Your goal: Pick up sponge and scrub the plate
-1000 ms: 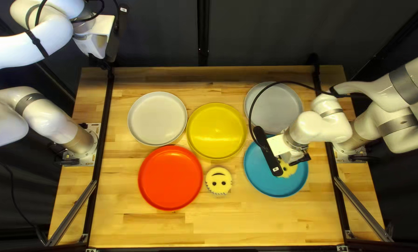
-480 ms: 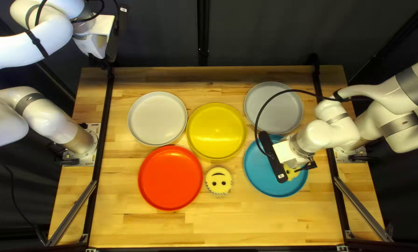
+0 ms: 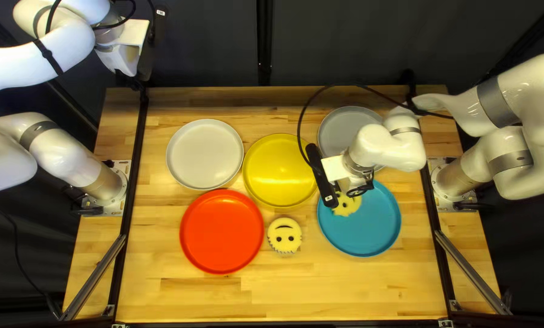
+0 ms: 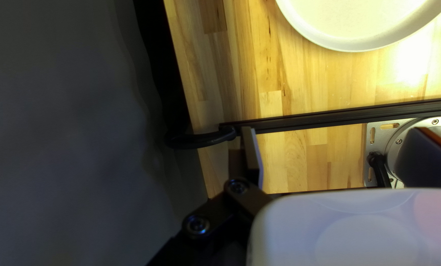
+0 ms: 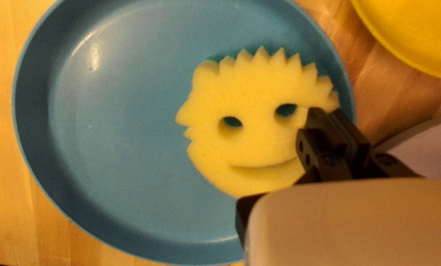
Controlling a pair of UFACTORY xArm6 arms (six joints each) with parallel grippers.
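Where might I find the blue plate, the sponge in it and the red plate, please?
Blue plate (image 5: 117,148): right wrist view, on its base.
Sponge (image 5: 252,143): right wrist view, between eyes and mouth.
Red plate (image 3: 222,231): top left view, middle of its base.

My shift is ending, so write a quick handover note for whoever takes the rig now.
Right gripper: shut on the sponge at its rim.
Left gripper: off past the table's far left corner, empty.
Job's things: the sponge is at the blue plate, near the rim on the yellow plate's side. A second sponge sits between the red plate and blue plate.
Done: sponge picked up and brought to the plate.
Left: probably more scrubbing; cleanliness can't be judged.
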